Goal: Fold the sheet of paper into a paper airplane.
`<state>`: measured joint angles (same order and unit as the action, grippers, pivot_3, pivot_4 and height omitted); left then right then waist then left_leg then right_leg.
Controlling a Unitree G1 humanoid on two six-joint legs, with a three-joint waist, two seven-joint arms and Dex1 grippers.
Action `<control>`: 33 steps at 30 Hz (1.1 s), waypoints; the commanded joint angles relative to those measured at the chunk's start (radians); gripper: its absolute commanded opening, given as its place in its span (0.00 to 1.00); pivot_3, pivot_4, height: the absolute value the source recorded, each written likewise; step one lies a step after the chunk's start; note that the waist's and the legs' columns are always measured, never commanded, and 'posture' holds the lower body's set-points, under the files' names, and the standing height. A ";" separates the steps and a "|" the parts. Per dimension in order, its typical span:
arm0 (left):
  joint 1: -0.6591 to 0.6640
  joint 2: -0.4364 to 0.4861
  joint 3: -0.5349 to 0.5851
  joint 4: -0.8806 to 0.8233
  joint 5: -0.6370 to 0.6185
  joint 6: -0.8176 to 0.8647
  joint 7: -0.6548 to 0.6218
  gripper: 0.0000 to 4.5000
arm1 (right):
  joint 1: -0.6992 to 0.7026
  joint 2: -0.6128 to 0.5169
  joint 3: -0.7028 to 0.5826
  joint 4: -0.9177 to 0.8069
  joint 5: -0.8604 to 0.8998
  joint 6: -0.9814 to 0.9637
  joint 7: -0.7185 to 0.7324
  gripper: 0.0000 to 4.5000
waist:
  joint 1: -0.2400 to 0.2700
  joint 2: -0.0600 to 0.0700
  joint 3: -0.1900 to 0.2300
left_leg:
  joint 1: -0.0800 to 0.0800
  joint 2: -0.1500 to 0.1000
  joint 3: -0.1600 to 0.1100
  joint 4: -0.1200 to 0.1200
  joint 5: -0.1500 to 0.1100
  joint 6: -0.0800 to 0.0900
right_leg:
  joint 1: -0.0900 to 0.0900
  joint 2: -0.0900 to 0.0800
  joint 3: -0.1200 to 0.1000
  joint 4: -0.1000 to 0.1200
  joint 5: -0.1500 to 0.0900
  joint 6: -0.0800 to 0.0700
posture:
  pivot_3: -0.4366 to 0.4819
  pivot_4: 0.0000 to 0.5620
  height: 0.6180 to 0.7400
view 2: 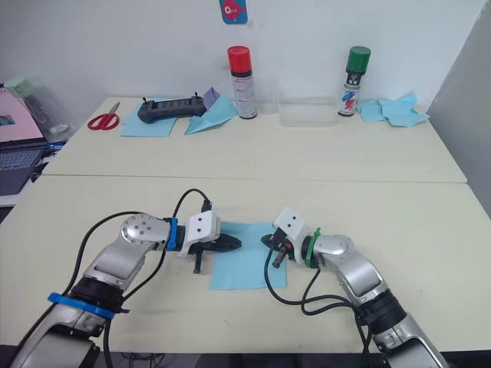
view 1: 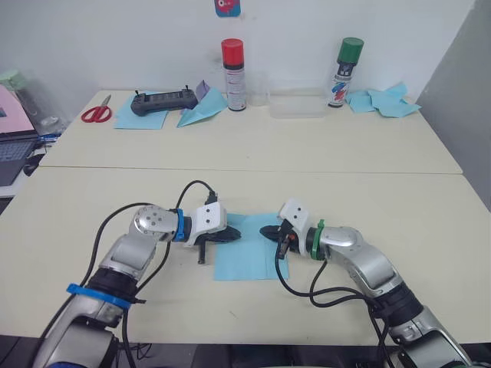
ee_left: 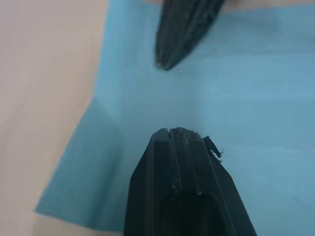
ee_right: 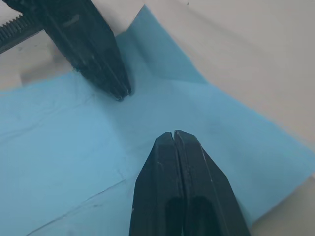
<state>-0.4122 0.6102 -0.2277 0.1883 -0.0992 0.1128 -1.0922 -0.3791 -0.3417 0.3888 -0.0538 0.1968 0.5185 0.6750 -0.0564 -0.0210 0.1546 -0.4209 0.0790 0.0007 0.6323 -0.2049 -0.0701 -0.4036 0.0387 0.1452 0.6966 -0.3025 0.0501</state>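
The light-blue sheet of paper [view 1: 244, 264] lies flat on the near table, one far corner creased. My left gripper [view 1: 235, 234] comes in from the left, shut, with its tip resting on the sheet's far part. My right gripper [view 1: 265, 231] comes in from the right, also shut, its tip on the sheet a short gap from the left one. In the left wrist view my own fingers [ee_left: 179, 147] point at the right gripper's tip [ee_left: 167, 61] over blue paper [ee_left: 256, 98]. The paper airplane is on the far table.
On the far table stand a red-capped spray can [view 1: 233, 69], a green-capped can [view 1: 347, 73] and a clear container [view 1: 297, 103]. Red scissors [view 1: 97, 113], a black controller [view 1: 163, 100], the blue paper plane [view 1: 201, 111] and crumpled blue paper [view 1: 387, 100] lie there too. A laptop [view 1: 14, 149] sits far left.
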 commanded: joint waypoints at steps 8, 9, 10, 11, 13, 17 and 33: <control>-0.005 0.028 0.164 0.025 0.002 0.080 0.203 0.00 | 0.022 0.025 -0.008 0.000 -0.019 0.027 0.000 0.00 | -0.002 -0.001 0.000 | 0.001 0.000 0.001 -0.001 0.000 0.000 | -0.001 0.001 0.001 0.001 0.000 0.000 | 0.48 0.27 1.00; -0.007 0.023 0.184 0.016 -0.016 0.079 0.209 0.00 | 0.022 0.027 -0.008 0.000 -0.019 0.029 -0.001 0.00 | -0.002 -0.001 0.000 | 0.001 0.000 0.001 -0.002 0.000 0.000 | -0.001 0.001 0.001 0.001 0.000 0.000 | 0.48 0.27 1.00; -0.007 0.013 0.206 -0.010 -0.047 0.086 0.210 0.00 | 0.023 0.031 -0.010 0.001 -0.018 0.032 -0.002 0.00 | -0.002 -0.001 0.001 | 0.001 0.000 0.001 -0.002 0.000 0.000 | -0.001 0.001 0.001 0.001 0.000 0.000 | 0.48 0.27 1.00; -0.007 -0.003 0.228 -0.050 -0.083 0.101 0.212 0.00 | 0.023 0.035 -0.010 0.000 -0.019 0.034 -0.004 0.00 | -0.002 -0.001 0.001 | 0.001 0.000 0.001 -0.002 0.000 0.000 | -0.001 0.001 0.001 0.001 0.000 0.000 | 0.48 0.27 1.00; -0.004 -0.023 0.248 -0.117 -0.129 0.134 0.215 0.00 | 0.021 0.042 -0.012 0.004 -0.022 0.035 -0.004 0.00 | -0.001 -0.002 0.001 | 0.001 0.000 0.001 -0.002 0.000 0.000 | -0.001 0.001 0.001 0.001 0.000 0.000 | 0.48 0.27 1.00; 0.028 -0.040 0.244 -0.274 -0.177 0.195 0.219 0.00 | 0.023 0.046 -0.014 0.008 -0.031 0.032 -0.004 0.00 | -0.003 -0.002 0.001 | 0.001 0.000 0.002 -0.002 0.000 0.000 | -0.001 0.001 0.002 0.001 0.000 0.000 | 0.48 0.27 1.00; 0.182 0.008 0.022 -0.316 -0.091 0.295 0.182 0.00 | 0.063 0.049 -0.072 -0.044 -0.018 0.065 -0.053 0.00 | -0.006 -0.005 0.002 | 0.002 0.000 0.001 -0.003 0.000 0.000 | -0.001 0.001 0.002 0.000 -0.001 -0.002 | 0.48 0.27 1.00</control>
<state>-0.2192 0.6132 -0.1986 -0.1462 -0.2166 0.4288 -0.9095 -0.3312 -0.2847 0.3451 -0.0917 0.1801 0.5624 0.6448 -0.0624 -0.0264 0.1564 -0.4182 0.0794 0.0021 0.6296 -0.2046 -0.0701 -0.4039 0.0392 0.1472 0.6963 -0.3038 0.0483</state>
